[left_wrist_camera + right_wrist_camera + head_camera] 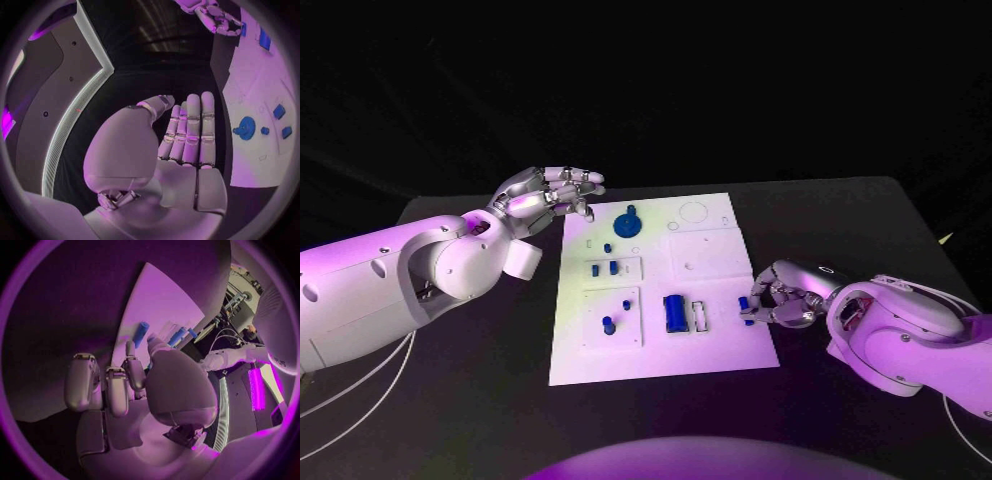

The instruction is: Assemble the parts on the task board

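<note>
- Task board (718, 355): white plate, centre of black table (473, 380); blue parts (675, 312) lying on it
- Left hand (548, 196): raised beside the board's far left corner; fingers straight, holding nothing
- Right hand (776, 300): at the board's right edge; pinching a small blue part (746, 303)

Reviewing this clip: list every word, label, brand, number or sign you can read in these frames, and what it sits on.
None can be read.
Task board: faint outlines and small marks around the blue parts, too small to tell whether any are letters.
Left robot hand and right robot hand: no lettering visible.
Right wrist view: a small dark mark on a white housing, too blurred to read.
</note>
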Motion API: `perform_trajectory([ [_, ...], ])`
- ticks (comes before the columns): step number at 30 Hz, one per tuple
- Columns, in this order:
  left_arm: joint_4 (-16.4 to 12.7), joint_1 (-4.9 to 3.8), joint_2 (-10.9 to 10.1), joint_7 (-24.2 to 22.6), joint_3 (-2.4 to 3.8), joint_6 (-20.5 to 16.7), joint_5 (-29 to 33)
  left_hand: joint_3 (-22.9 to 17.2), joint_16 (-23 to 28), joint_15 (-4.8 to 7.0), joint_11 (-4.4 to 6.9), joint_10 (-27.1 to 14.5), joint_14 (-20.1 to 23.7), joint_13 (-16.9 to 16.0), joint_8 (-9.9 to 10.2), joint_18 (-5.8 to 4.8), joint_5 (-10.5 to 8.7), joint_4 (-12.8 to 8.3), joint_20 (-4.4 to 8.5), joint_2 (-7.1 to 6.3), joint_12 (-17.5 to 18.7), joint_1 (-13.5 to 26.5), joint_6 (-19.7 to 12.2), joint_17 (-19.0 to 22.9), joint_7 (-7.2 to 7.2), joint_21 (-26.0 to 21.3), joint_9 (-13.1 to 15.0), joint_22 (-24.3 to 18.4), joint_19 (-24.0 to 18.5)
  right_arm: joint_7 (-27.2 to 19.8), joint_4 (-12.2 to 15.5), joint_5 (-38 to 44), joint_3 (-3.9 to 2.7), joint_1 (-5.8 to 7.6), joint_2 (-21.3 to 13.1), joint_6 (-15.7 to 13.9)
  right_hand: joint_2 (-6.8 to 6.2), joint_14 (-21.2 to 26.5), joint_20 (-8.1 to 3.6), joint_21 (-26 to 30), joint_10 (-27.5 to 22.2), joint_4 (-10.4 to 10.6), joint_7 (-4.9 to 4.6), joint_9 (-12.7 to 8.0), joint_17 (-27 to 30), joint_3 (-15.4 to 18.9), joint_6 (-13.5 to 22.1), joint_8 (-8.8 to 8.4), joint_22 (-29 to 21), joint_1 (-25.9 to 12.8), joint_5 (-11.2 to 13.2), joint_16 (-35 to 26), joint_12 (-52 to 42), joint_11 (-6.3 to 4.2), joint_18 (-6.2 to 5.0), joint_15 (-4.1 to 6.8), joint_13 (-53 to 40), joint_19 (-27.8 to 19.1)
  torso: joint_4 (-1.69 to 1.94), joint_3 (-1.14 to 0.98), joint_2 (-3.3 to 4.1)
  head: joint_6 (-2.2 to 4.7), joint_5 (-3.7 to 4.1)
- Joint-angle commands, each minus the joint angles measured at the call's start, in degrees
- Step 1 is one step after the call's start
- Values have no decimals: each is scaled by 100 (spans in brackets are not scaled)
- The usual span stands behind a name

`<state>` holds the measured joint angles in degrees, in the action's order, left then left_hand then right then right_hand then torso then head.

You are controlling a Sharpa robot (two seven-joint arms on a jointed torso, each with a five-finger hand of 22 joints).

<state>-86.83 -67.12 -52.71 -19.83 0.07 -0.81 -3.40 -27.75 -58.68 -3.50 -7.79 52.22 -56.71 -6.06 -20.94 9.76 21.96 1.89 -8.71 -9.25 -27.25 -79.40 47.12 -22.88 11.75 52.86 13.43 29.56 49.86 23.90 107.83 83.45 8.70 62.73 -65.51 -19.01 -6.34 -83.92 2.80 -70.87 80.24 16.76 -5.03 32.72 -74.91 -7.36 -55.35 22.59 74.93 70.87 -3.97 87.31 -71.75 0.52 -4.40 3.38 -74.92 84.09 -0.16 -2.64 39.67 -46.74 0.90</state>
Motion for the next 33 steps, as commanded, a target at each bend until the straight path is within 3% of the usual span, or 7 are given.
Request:
perform_trajectory([
  [1,-8,-1,-1,-32,2,107,-14,11,19,-18,-32,-18,26,5,25,78,23,-28,-14,29,28,-11,-17,9,16,4,-7,5,11,166,-9,244,0,-23,26,121,11,-450,26,16,-4,-6,9,-1,-715,44,-38,-28,1007,-65,28,-20,27,6,88,-24,7,28,-4,-1,-5,-7,-1],
  [10,-6,-1,-2,-30,1,117,-14,11,19,-18,-32,-18,26,5,25,78,23,-28,-14,29,28,-11,-17,9,16,4,-7,5,11,197,-92,307,0,-121,183,151,32,-451,11,14,7,-63,40,18,-719,-1,-89,-16,1014,85,-18,-21,16,-21,89,-1,-6,33,1,-4,-3,-18,-9],
  [19,-10,-1,-11,-22,1,124,-14,11,20,-20,-33,-19,25,6,27,77,22,-28,-15,31,29,-3,-17,10,18,8,-8,9,8,304,-241,617,0,-164,325,156,93,-456,-38,-12,4,-356,100,17,-743,-532,-149,-52,1039,825,76,-17,28,-80,96,53,-16,51,3,-1,-1,-25,-24],
  [22,-11,-1,-12,-17,1,129,-14,11,20,-20,-33,-19,25,6,27,77,22,-28,-15,31,29,-3,-17,10,18,8,-8,9,8,338,-264,713,1,-173,374,165,62,-457,-55,-9,-3,-515,115,3,-748,-870,-184,-74,1044,1041,53,-17,40,-94,97,69,-17,54,2,-1,-2,-29,-27],
  [25,-12,-1,-14,-11,1,136,-14,11,20,-20,-33,-19,25,6,27,77,22,-28,-15,31,29,-3,-17,10,18,8,-8,9,8,378,-273,799,1,-181,421,182,-28,-458,-69,-17,-10,-771,121,2,-758,-1470,-245,-81,1053,1164,-66,-16,55,-107,101,76,-19,62,2,2,-5,-34,-36],
  [28,-13,-1,-17,-7,1,139,-14,11,20,-20,-33,-19,25,6,27,77,22,-28,-15,31,29,-3,-17,10,18,8,-8,9,8,401,-267,831,1,-184,442,187,-197,-460,-60,-24,1,-1097,98,106,-768,-2150,-244,-2,1059,909,-398,-16,68,-81,105,57,-20,68,1,6,-5,-30,-37],
  [33,-16,-1,-25,-1,0,139,-14,11,20,-20,-33,-19,25,6,27,77,22,-28,-15,31,29,-3,-17,10,18,8,-8,9,8,422,-215,763,1,-186,447,114,-271,-460,-58,-16,19,-1287,110,237,-768,-2503,-172,88,1058,529,-623,-19,78,-94,103,65,-18,70,-6,6,-5,-26,-45],
])
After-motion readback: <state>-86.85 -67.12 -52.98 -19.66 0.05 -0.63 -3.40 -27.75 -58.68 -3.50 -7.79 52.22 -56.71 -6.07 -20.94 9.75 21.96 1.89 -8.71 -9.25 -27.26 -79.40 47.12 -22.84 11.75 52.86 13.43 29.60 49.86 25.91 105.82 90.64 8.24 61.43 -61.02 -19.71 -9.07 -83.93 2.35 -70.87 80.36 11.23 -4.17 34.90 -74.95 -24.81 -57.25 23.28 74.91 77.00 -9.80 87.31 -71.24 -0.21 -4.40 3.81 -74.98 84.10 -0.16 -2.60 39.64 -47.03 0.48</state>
